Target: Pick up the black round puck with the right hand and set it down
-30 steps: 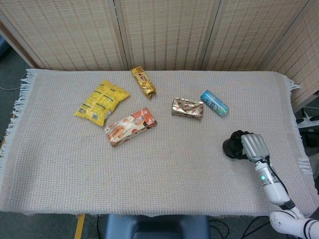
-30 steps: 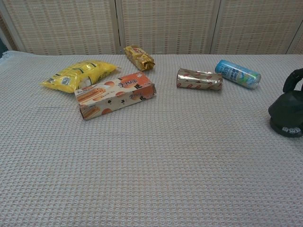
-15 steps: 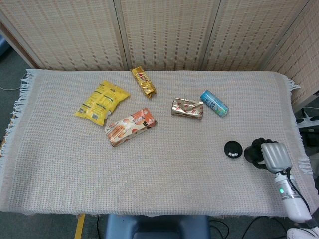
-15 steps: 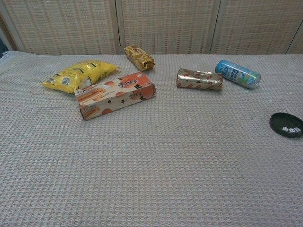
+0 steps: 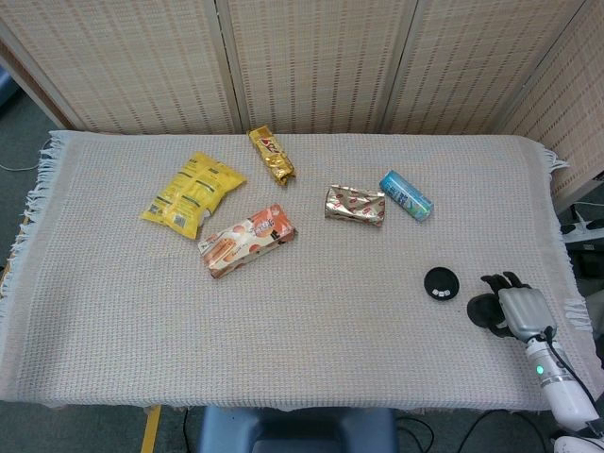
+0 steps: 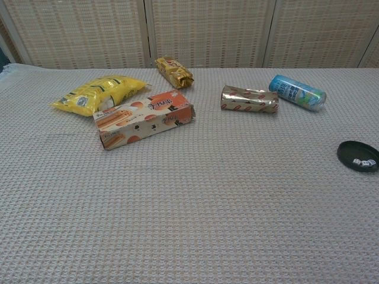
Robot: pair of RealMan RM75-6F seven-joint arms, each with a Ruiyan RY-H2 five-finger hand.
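Observation:
The black round dish (image 5: 441, 282) lies flat on the woven cloth at the table's right side, with three small white dice in it; the chest view shows the dish (image 6: 358, 156) at the right border. My right hand (image 5: 508, 308) hovers to the right of it and slightly nearer, apart from it, fingers spread and holding nothing. The chest view does not show this hand. My left hand appears in neither view.
Behind the dish lie a blue can (image 5: 406, 195) and a brown foil pack (image 5: 355, 205). An orange snack box (image 5: 247, 240), a yellow bag (image 5: 192, 192) and a gold wrapper (image 5: 271, 155) lie to the left. The table's right edge (image 5: 566, 255) is close to my hand.
My right hand lifted the black cup off the dish, drew away to the right and toward the near edge, and its fingers spread. The dish stays where it was.

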